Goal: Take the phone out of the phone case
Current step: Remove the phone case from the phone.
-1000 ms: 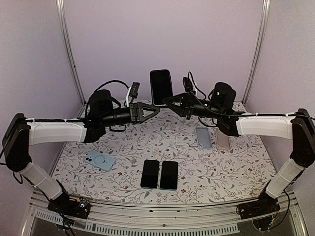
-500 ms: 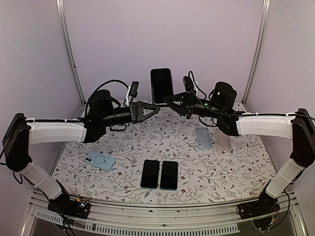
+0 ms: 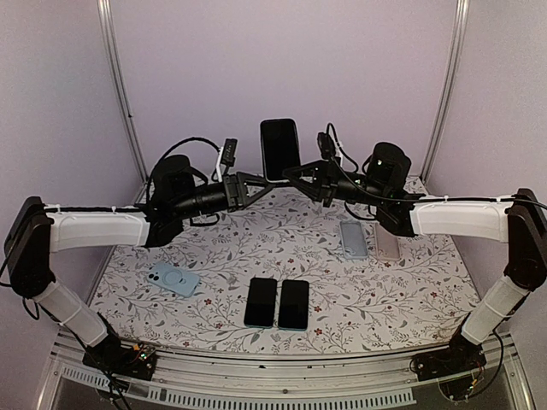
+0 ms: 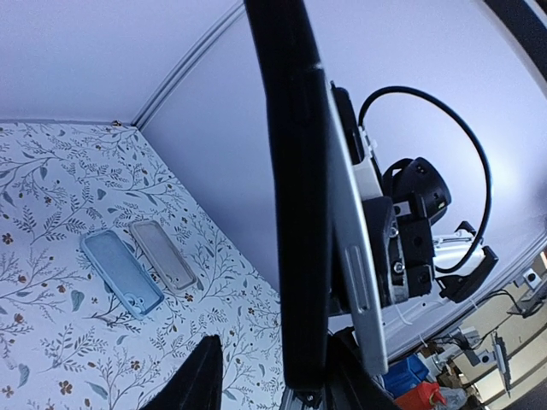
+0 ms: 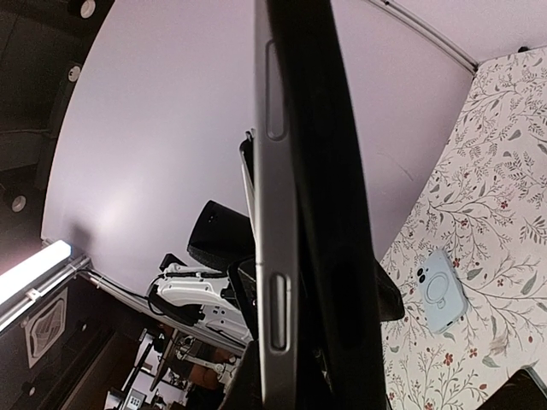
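Above the far side of the counter (image 3: 222, 248) the phone (image 3: 280, 149) stands upright in the air, its lower end clenched by my right end effector (image 3: 296, 174), with the spread left end effector (image 3: 255, 181) just left of it.

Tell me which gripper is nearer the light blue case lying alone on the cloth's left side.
Left. The left gripper is raised at the upright phone, beyond and right of the light blue case; the right gripper holds the phone's other side, farther off.
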Robot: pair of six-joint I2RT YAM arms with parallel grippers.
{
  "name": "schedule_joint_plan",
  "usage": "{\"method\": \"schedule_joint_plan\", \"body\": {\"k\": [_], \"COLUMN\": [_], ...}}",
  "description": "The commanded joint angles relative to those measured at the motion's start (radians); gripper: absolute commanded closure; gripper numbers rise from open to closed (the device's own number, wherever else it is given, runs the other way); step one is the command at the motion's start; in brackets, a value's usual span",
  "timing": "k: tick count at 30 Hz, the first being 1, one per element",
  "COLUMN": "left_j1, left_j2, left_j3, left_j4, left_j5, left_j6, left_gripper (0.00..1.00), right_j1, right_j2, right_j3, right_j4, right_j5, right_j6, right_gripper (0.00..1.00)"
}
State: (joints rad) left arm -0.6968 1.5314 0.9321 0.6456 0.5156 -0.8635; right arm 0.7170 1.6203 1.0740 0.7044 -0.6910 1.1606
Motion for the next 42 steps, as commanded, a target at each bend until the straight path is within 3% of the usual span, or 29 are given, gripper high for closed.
{"method": "schedule_joint_plan", "body": {"k": [1, 19, 27, 38, 42], "left_j1": [0.017, 0.026, 0.028, 0.039, 0.043], "left_j2": [-0.032, 0.013, 0.021, 0.034, 0.035], "left_j3": [0.032, 0.092, 0.097, 0.088, 0.084], "left_j4": [0.047, 0.133, 0.157, 0.149, 0.109], "left_j5": [-0.017, 0.067, 0.079, 0.009, -0.044], "left_j6": [0.019, 0.011, 0.0, -0.071, -0.088], "left_gripper": [0.59, 0.6, 0.72, 0.99, 1.0], "right_j1": [0.016, 0.02, 0.019, 0.019, 0.019], "right_j2": [-0.024, 0.0, 0.011, 0.015, 0.015], "right_j3": [0.016, 0.014, 0.014, 0.017, 0.017], "right_j4": [0.064, 0.028, 0.015, -0.014, -0.021], "right_j5": [-0.035, -0.038, -0.036, -0.036, -0.038], "right_j6": [-0.006, 0.01, 0.006, -0.003, -0.008], "right_gripper": [1.0, 1.0, 1.0, 1.0, 1.0]}}
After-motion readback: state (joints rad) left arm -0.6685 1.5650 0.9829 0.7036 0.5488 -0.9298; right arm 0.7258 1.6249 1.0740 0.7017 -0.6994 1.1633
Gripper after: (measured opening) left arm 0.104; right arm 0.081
